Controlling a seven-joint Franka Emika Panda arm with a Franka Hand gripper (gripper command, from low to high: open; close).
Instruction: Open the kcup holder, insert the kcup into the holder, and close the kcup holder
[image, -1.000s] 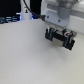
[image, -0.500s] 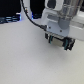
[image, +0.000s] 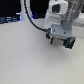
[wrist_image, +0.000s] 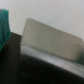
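Your exterior view shows only the gripper (image: 61, 43) hanging over the pale table (image: 25, 60), its jaws unreadable. Your wrist view alone catches a dark, blurred edge, perhaps the kcup holder (wrist_image: 45, 62), close below the gripper.

The arm reaches down, its claw (image: 62, 42) hanging blurred.

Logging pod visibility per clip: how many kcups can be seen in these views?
0. The arm fills the exterior view's right; the wrist view is blurred, so one may be hidden.
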